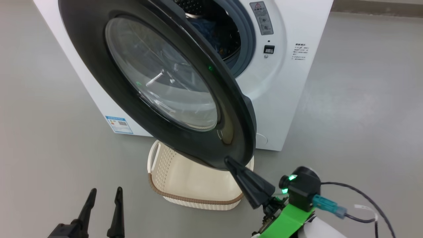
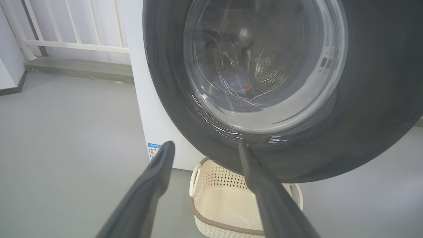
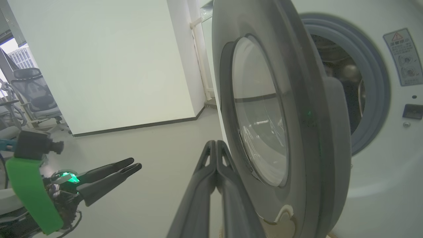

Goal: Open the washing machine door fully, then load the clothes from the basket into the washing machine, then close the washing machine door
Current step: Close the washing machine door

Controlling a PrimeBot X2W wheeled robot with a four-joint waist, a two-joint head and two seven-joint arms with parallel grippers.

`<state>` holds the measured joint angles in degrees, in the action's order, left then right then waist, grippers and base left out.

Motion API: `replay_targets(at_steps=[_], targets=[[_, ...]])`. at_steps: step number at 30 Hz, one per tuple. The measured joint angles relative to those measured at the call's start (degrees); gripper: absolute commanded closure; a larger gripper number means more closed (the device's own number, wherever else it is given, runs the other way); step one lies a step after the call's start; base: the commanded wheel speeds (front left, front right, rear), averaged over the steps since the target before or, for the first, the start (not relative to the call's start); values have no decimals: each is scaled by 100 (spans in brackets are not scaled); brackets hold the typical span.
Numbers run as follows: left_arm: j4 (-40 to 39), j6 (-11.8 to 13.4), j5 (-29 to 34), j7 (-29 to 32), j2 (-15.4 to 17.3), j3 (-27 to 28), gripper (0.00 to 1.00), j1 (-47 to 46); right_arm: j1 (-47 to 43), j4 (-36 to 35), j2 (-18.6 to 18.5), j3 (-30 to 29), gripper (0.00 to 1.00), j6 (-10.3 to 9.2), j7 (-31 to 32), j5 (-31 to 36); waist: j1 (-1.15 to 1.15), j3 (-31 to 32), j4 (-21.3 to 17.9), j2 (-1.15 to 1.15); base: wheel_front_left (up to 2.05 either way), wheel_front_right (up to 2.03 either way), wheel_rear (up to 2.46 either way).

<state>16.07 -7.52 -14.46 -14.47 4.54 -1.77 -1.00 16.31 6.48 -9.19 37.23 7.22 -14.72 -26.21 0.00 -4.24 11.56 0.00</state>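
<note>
Smooth grey floor (image 1: pixel 363 99), glossy black round door (image 1: pixel 82 43), perforated cream basket (image 1: pixel 167 162)

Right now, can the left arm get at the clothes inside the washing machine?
Probably not directly. The half-open washing machine door stands between the open left gripper and the clothes in the washing machine. The gap is on the right side, by the shut right gripper.

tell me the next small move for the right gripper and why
Probably swing the washing machine door further open with the shut right gripper, whose tip sits at the door's lower rim. The basket looks empty, blue clothes lie inside the machine, and the door stands ajar.
</note>
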Motion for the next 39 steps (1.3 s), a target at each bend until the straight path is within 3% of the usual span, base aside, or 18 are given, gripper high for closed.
replay_targets(at_steps=[9, 18, 39], targets=[[-22, 0, -26, 0, -44, -101, 0, -199, 461, 900, -13, 419, 100, 1, 1, -213, 0, -288, 106, 0, 0, 0, 0], [-18, 0, -94, 0, -170, -216, 0, -506, 930, 1538, -63, 297, 100, 1, 1, -249, 0, -685, 242, 0, 0, 0, 0], [-99, 0, -110, 0, -214, -335, 0, -867, 1198, 1578, -257, -556, 100, 27, 1, -199, 0, -1297, 430, 0, 0, 0, 0]])
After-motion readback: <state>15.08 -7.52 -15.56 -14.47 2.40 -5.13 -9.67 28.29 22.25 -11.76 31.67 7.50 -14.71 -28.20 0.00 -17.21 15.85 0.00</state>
